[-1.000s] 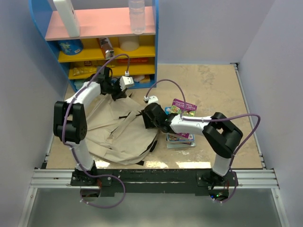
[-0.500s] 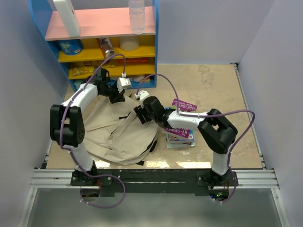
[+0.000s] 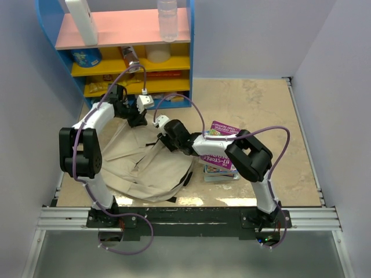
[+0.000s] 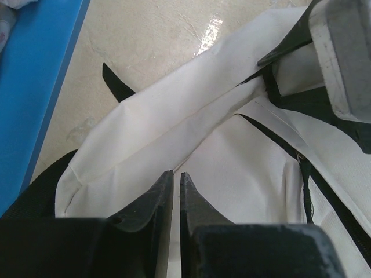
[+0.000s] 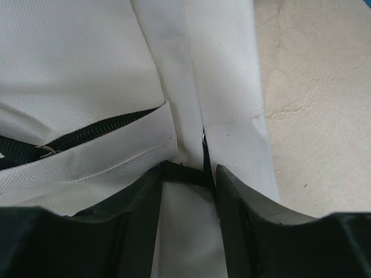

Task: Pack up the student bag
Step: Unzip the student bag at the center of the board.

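Note:
The student bag, beige with black straps and zippers, lies flat at the table's left middle. My left gripper hovers over its far top edge. In the left wrist view that gripper stands open by a thin slit, with only cream fabric beneath it. My right gripper is at the bag's upper right edge. In the right wrist view it is open, its fingers either side of a short black strap on the cream fabric, beside a black zipper.
A blue shelf unit with yellow and pink boards stands at the back left, close to the left gripper; its blue base shows in the left wrist view. A stack of colourful books lies right of the bag.
My right gripper has moved left and away across the bag toward its top edge, its jaws narrowing. The left gripper has shifted slightly left and parted by a slit.

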Tool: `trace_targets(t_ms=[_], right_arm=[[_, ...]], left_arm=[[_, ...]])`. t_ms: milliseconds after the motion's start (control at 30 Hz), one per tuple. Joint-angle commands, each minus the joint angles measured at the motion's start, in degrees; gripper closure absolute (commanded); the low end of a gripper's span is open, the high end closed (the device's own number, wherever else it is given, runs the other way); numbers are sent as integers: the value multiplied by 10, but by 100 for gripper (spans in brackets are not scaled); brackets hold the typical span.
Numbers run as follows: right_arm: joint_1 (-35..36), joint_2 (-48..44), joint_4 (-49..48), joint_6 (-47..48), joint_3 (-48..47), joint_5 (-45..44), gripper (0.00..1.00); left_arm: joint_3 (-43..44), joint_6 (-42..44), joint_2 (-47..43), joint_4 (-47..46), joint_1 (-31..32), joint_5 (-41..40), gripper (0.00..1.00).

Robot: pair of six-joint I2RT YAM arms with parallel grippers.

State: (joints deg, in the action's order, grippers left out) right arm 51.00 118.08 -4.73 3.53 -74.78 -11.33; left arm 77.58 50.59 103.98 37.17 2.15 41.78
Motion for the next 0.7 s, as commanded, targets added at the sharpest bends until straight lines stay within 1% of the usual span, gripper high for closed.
trace_targets(t_ms=[0, 33, 100, 133, 167, 233, 333, 667], right_arm=[[1, 14, 15, 5, -34, -28, 57], [1, 14, 12, 3, -35, -30, 60], [-1, 12, -1, -2, -35, -32, 74], [-2, 11, -4, -1, -37, -37, 79], [-7, 9, -5, -2, -40, -40, 87], [-14, 2, -6, -3, -46, -40, 95], [-29, -14, -15, -5, -48, -26, 98], [-42, -56, -19, -15, -70, 28, 100]], left_arm=[[-10, 12, 1, -3, -8, 23, 85], [-12, 11, 2, -5, -9, 21, 85], [-22, 10, 2, -16, -9, 17, 85], [-32, 8, 3, -20, -9, 14, 85], [-38, 7, 2, -31, -9, 10, 85], [-58, 3, 3, -46, -10, 3, 85], [-74, -1, 7, -66, -10, -3, 85], [-90, -8, 6, -88, -12, -8, 85]])
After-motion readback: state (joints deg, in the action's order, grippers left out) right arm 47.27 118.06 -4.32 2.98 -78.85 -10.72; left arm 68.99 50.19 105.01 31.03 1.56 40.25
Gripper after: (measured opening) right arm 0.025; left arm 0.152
